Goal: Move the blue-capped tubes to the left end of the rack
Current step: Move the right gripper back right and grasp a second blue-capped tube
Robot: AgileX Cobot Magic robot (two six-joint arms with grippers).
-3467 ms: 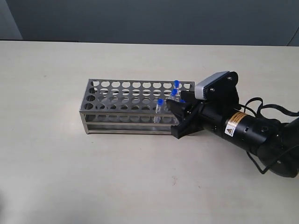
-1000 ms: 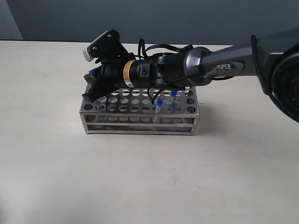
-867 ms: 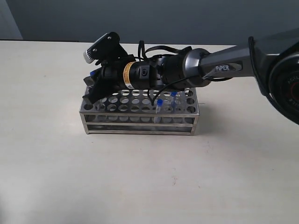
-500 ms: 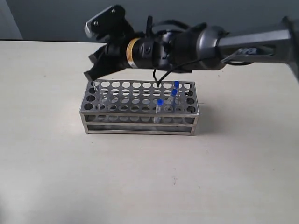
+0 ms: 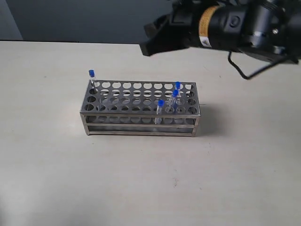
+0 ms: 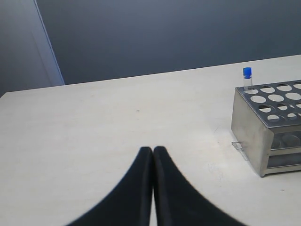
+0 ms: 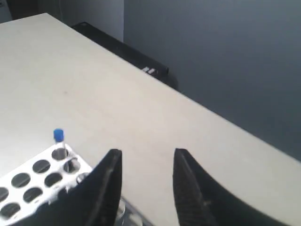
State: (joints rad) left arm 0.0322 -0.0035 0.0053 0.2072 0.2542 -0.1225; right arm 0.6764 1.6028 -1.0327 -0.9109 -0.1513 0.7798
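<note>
The silver rack point(image 5: 140, 121) stands mid-table. One blue-capped tube point(image 5: 92, 80) stands in its far left corner hole, also seen in the left wrist view point(image 6: 247, 78) and the right wrist view point(image 7: 59, 138). Three more blue-capped tubes point(image 5: 160, 109) point(image 5: 174, 98) point(image 5: 178, 88) stand near the rack's right end. My right gripper point(image 5: 146, 45) hangs open and empty above and behind the rack, its fingers point(image 7: 182, 165) apart with nothing between them. My left gripper point(image 6: 153, 151) is shut and empty, low over bare table to the left of the rack point(image 6: 263, 136); it is out of the exterior view.
The pale table point(image 5: 141, 179) stretches all round the rack. A dark wall point(image 5: 94, 19) runs behind its far edge. The right arm's black body point(image 5: 244, 28) crosses the upper right of the exterior view.
My right gripper has let go of a blue-capped tube in the rack's far left corner hole, then risen and pulled back to the right, open.
</note>
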